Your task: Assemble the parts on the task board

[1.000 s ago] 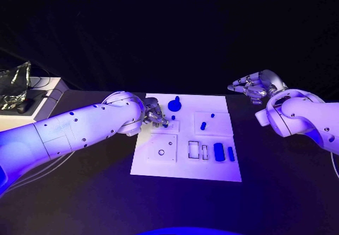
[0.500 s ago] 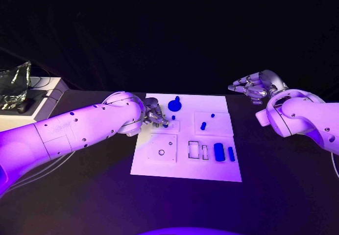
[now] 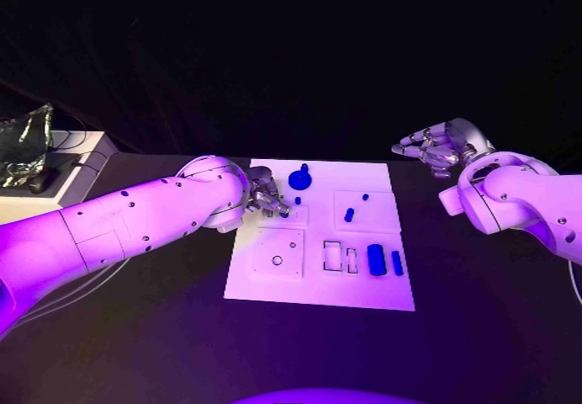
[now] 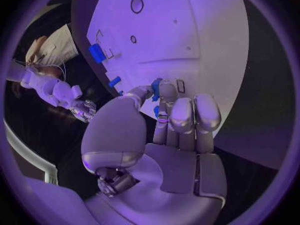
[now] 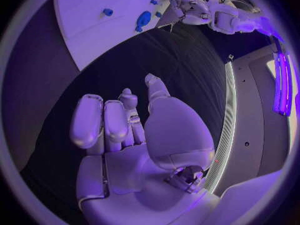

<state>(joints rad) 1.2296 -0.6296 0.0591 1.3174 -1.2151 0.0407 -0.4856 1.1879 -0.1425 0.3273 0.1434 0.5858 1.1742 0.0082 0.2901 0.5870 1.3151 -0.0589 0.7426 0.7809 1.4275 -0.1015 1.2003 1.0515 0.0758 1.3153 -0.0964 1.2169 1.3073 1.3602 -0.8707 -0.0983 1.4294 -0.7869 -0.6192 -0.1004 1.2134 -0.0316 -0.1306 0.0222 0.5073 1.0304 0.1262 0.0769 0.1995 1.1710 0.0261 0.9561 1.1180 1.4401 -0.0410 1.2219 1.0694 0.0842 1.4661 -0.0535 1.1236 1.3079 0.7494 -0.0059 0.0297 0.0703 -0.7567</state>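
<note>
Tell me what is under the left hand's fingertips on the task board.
A small blue part sits at the left hand's fingertips, over the task board. The fingers cover the board directly beneath.

I see open black table (image 3: 485, 295) right of the white rectangular task board (image 3: 318, 290), while my left hand (image 3: 267, 200) crowds its far-left edge.

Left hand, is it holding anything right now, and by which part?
The left hand pinches a small blue part between its fingertips, over the task board. Most of the part is hidden, so which end is gripped cannot be told.
</note>
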